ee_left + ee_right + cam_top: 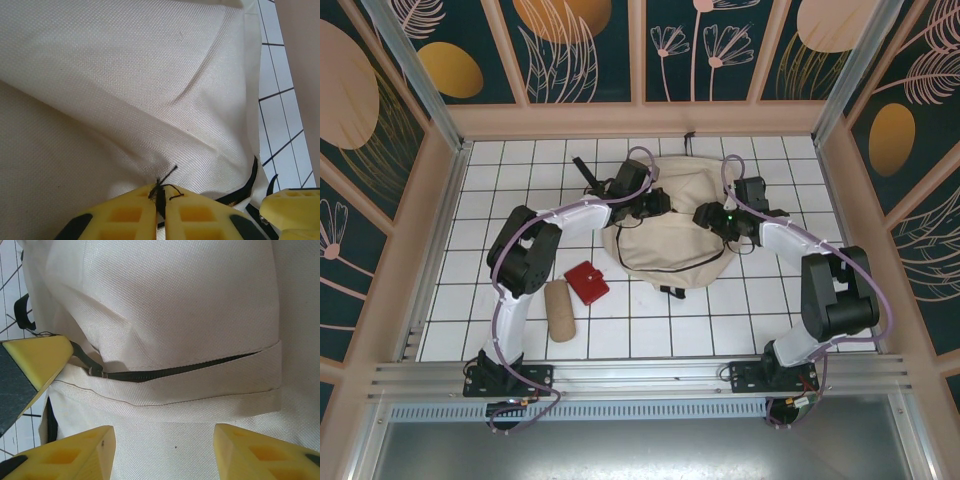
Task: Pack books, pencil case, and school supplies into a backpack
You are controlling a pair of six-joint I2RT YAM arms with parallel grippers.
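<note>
The backpack [670, 245] lies flat in the middle of the surface [650, 330] with nothing anchoring it. If the zipper is drawn sideways, the whole bag may slide or bunch instead of opening. The right gripper [162, 434] hangs with jaws apart over the fabric just below the zipper, holding nothing, so it gives no brace. The pencil case [560, 310] and the red school supplies [586, 283] sit by the left arm, near the bag, and a dragged bag could nudge them. The zipper [175, 371] looks closed. The left gripper [161, 196] is pinched tight on the zipper pull [94, 369], a thin fingertip hold that may slip.
</note>
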